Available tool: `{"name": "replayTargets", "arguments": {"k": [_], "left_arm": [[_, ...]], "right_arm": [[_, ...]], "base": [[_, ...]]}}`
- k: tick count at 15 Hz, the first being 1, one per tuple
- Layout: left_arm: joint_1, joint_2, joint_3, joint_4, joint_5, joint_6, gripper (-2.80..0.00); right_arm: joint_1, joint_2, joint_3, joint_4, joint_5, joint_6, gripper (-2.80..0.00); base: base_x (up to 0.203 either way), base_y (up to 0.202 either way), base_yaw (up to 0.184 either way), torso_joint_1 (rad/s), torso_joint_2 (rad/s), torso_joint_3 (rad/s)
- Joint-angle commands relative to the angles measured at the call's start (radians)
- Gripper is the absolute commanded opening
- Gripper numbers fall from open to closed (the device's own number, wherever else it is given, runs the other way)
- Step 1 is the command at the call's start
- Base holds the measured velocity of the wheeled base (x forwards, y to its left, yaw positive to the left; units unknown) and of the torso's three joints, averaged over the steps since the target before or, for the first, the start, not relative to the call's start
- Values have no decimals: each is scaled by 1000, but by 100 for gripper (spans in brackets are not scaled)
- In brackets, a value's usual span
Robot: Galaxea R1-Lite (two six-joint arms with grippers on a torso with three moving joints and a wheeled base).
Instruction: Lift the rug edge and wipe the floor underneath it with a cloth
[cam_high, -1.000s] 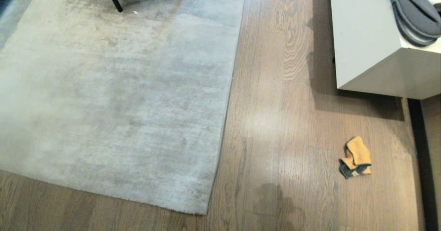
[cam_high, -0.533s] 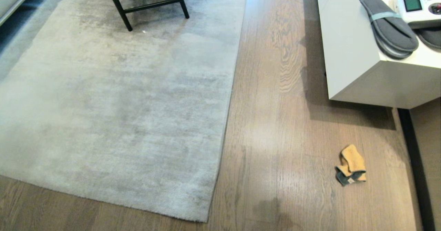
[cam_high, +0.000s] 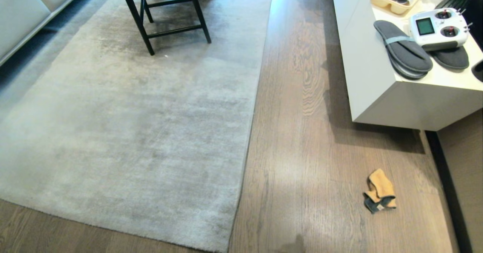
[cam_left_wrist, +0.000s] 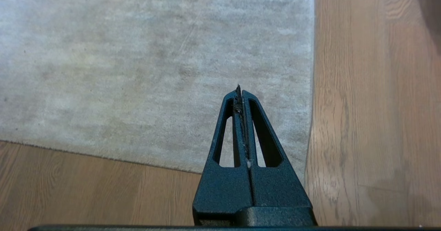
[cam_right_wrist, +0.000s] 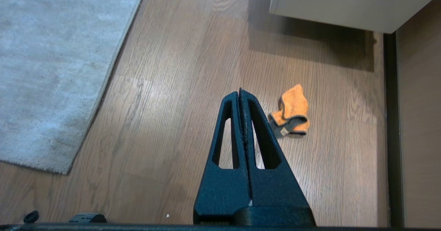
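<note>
Cloth [cam_high: 379, 192] on floor [cam_high: 302, 151], between rug edge [cam_high: 252, 132], cabinet [cam_high: 377, 94].

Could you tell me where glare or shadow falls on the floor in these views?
Head view: a pale sheen on the floor left of the cloth, dark shadow under the white cabinet. Right wrist view: the same shadow below the cabinet, a faint sheen near the rug edge.

Grey slippers [cam_high: 403, 51] and a remote controller [cam_high: 439, 29] top the white cabinet [cam_high: 373, 79].

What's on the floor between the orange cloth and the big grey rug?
Nothing: just bare wooden floor between the cloth and the rug edge, as the head view shows.
</note>
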Motion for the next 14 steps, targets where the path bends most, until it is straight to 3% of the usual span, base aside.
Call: {"name": "replayTargets", "arguments": {"k": [1, 14], "left_arm": [[0, 0, 0, 0, 0, 0, -280], [0, 0, 0, 0, 0, 0, -280]], "right_arm": [[0, 1, 0, 0, 0, -1, -280], [0, 1, 0, 0, 0, -1, -280]], "base": [[0, 0, 0, 2, 7, 198], [0, 0, 0, 2, 2, 203]]}}
